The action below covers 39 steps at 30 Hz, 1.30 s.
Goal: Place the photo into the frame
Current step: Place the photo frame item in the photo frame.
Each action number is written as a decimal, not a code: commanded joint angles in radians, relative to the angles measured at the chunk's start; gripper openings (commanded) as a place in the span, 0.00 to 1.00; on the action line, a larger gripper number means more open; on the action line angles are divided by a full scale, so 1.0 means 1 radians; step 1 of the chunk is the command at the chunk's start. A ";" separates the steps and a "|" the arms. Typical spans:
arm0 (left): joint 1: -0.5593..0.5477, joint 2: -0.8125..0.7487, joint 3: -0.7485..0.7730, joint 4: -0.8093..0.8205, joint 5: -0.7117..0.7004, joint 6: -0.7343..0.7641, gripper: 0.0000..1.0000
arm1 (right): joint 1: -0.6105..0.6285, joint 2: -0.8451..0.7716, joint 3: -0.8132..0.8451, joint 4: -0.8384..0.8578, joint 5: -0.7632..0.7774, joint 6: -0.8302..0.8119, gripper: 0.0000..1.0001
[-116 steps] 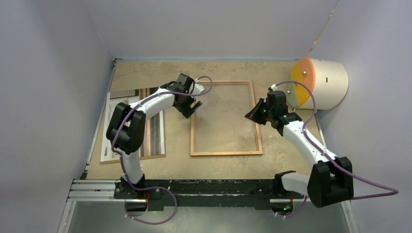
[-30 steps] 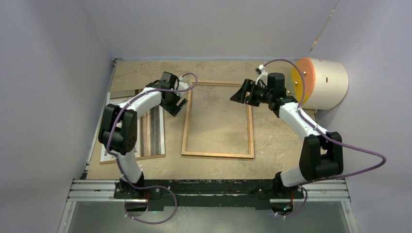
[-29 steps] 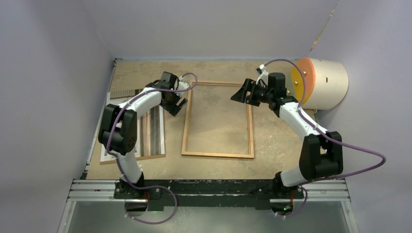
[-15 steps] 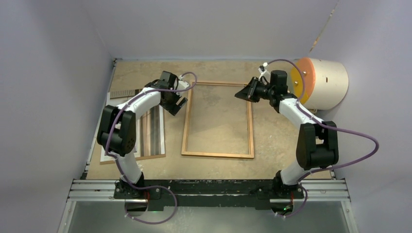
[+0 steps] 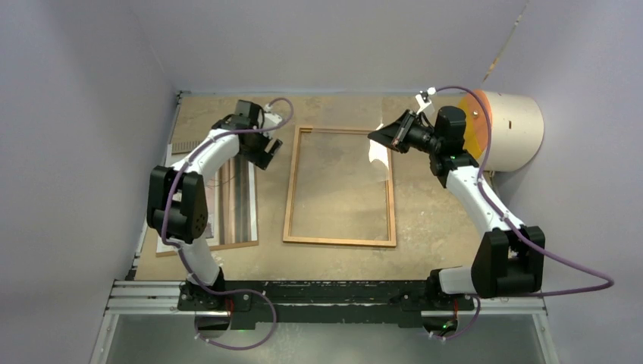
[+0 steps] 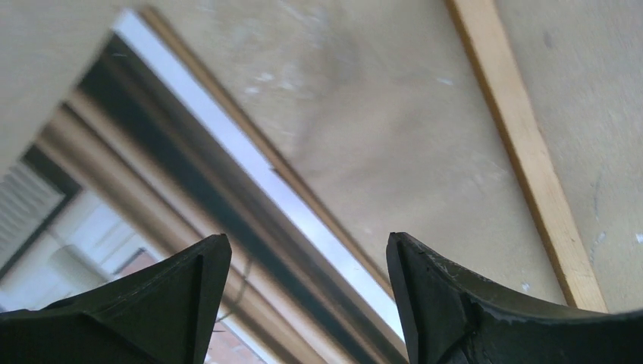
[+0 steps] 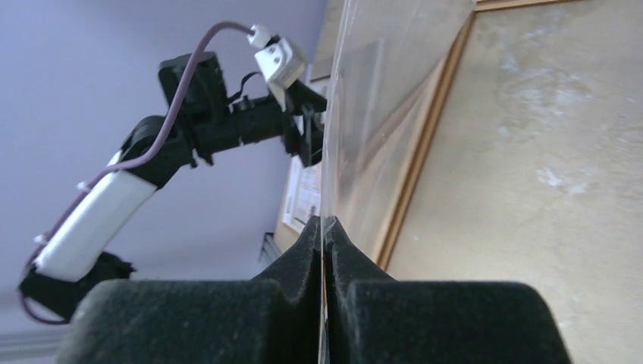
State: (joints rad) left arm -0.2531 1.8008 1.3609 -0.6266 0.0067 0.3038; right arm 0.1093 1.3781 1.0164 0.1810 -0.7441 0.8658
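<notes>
The orange-brown wooden frame (image 5: 289,189) lies flat in the middle of the table. The photo (image 5: 243,199) lies face up to its left. My right gripper (image 5: 377,136) is shut on the edge of a clear glass pane (image 5: 343,182), which is tilted up at the frame's far right side. In the right wrist view the jaws (image 7: 324,224) pinch the pane (image 7: 379,91) edge-on above the frame's rail (image 7: 421,167). My left gripper (image 5: 267,154) is open and empty. In the left wrist view it (image 6: 307,250) hangs over the photo's right edge (image 6: 152,189), with a frame rail (image 6: 523,152) to the right.
A brown backing board (image 5: 205,249) lies under the photo at the left. A cream cylinder with an orange face (image 5: 500,129) stands at the far right, just behind my right arm. Purple-grey walls close in the table on three sides.
My right gripper has closed on the glass pane and raised its right edge, moving up and farther back. My left gripper has moved left and farther back, off the frame's corner.
</notes>
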 commanded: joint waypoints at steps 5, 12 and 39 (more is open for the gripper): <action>0.204 -0.040 0.205 -0.017 0.033 -0.106 0.79 | 0.126 -0.096 -0.028 0.222 -0.049 0.219 0.00; 0.214 -0.070 0.131 -0.028 0.081 -0.051 0.80 | 0.170 -0.153 -0.214 0.253 0.102 0.162 0.00; -0.005 -0.022 -0.159 0.125 -0.181 0.024 0.80 | 0.212 0.027 -0.142 -0.392 0.449 -0.340 0.99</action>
State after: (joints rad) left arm -0.2512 1.7718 1.2133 -0.5312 -0.1429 0.3099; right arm 0.3199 1.3777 0.7509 -0.0486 -0.3813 0.6724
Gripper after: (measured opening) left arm 0.795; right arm 0.987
